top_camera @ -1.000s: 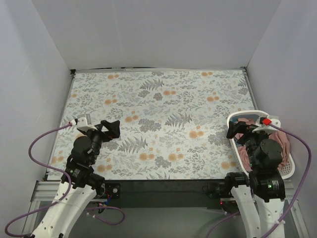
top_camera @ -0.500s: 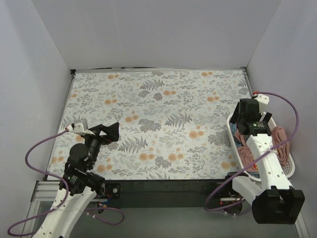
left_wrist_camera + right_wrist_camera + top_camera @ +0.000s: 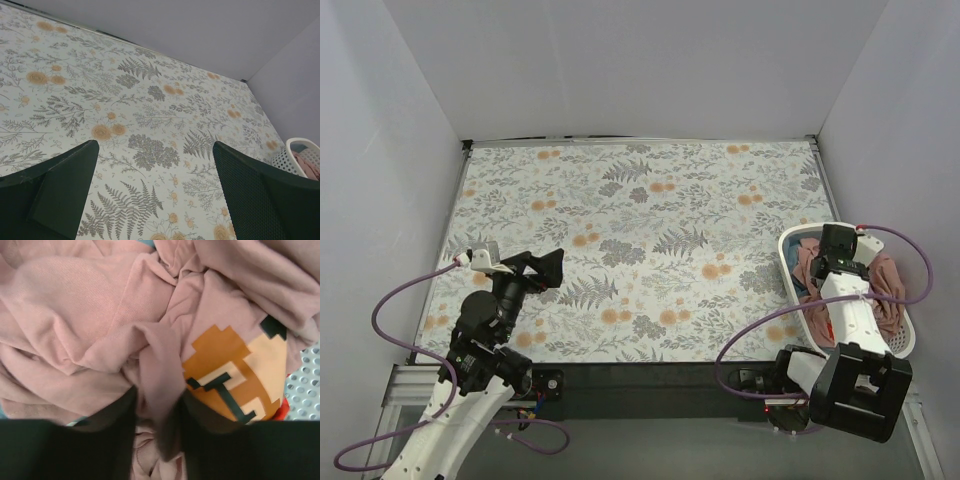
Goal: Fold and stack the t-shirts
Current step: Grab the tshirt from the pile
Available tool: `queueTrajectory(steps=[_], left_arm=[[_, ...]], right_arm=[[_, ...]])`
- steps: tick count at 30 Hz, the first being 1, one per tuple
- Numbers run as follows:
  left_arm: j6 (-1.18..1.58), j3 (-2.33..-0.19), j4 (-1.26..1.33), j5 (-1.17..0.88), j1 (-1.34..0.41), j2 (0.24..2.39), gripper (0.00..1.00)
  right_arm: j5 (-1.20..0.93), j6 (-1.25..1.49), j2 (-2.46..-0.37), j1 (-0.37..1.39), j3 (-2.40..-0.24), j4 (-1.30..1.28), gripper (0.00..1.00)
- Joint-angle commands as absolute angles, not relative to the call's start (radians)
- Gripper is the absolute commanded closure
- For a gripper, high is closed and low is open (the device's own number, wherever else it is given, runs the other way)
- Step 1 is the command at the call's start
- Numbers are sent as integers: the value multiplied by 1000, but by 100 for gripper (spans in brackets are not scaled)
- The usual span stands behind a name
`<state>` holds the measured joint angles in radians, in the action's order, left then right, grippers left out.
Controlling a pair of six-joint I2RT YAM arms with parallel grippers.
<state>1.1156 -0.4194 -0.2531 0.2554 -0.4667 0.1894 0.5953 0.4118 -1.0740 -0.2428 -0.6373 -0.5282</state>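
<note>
The dusty-pink t-shirt (image 3: 75, 305) lies crumpled in the white basket (image 3: 788, 243), its orange and cream cartoon print (image 3: 235, 370) facing up. My right gripper (image 3: 157, 402) reaches down into the basket, and its dark fingers pinch a raised fold of the pink cloth. From above, the right gripper (image 3: 818, 270) sits over the pink t-shirt (image 3: 890, 282). A sliver of teal-blue t-shirt (image 3: 148, 242) peeks out at the top edge. My left gripper (image 3: 546, 268) hovers open over the table's left side, nothing between its fingers (image 3: 65, 185).
The floral-patterned cloth (image 3: 640, 220) covers the whole tabletop. The basket stands at the table's right near corner, and its rim (image 3: 295, 146) shows far right in the left wrist view. Grey walls close in the back and both sides.
The right arm swung out over the basket, then dropped into it, and its jaws closed from wide open onto a pink fold. The left arm shifted slightly and stayed open.
</note>
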Motion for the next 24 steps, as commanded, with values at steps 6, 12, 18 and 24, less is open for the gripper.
queueTrajectory(steps=[6,12,18,24], left_arm=[[1108,-417,-250,255,-469,230,2],[1108,-419,-252,256,-469,256,2],[1101,-423,-253,258,-469,299,2],[1097,-433,-259,271,-469,340,2]], right_arm=[[595,402,-865,-247,-754,-546,99],[404,275,-830,-239,-1026,-589,99],[178,166,-965,-186,-1400,-626,99],[222,111,-1153,109,-1723,-623,99]])
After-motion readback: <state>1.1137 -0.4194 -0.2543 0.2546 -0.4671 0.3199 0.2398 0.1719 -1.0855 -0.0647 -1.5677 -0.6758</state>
